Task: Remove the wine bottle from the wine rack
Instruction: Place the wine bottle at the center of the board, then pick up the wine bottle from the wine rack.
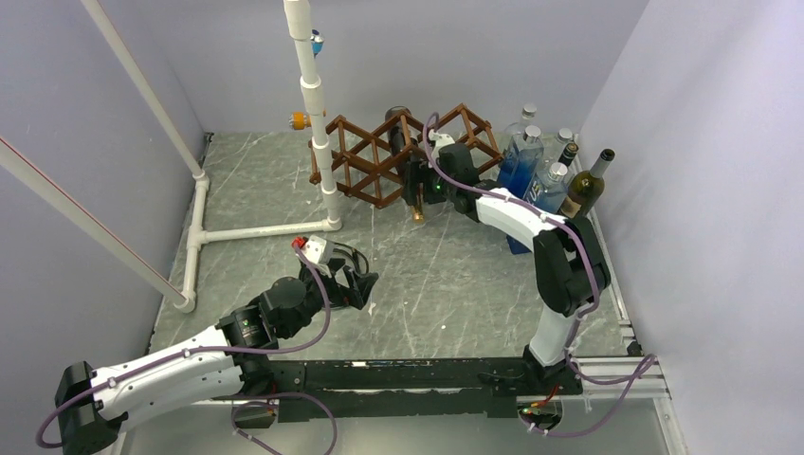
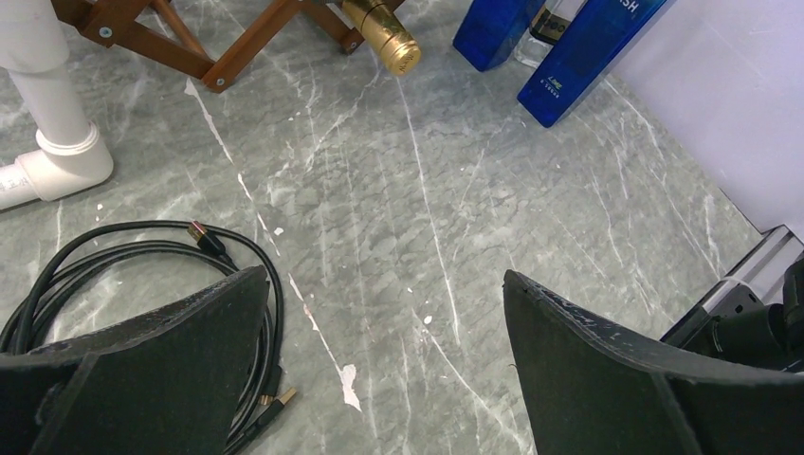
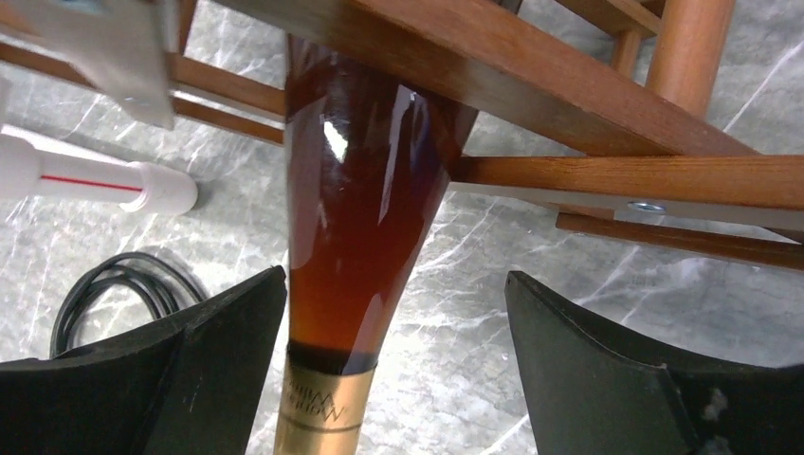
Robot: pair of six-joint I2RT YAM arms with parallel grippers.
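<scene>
Between your right gripper's [image 3: 393, 280] two black fingers [image 3: 190, 379] sits the tapering shoulder of the amber-brown glass wine bottle with the gold foil neck [image 3: 360, 190]. The jaws stand apart, one pad close against the glass and the other with a clear gap, so nothing is clenched yet. That bottle lies in a cell of the dark brown wooden lattice wine rack [image 3: 569, 95], its long axis sloping down and out toward the arm bases, foil end foremost. Judging by the slat crossing over the glass, you would draw it back along that axis rather than lift it. Your left gripper [image 2: 384, 284] hangs spread wide over the grey marbled tabletop [image 2: 427, 190], well apart from the rack; the right arm is much the nearer
</scene>
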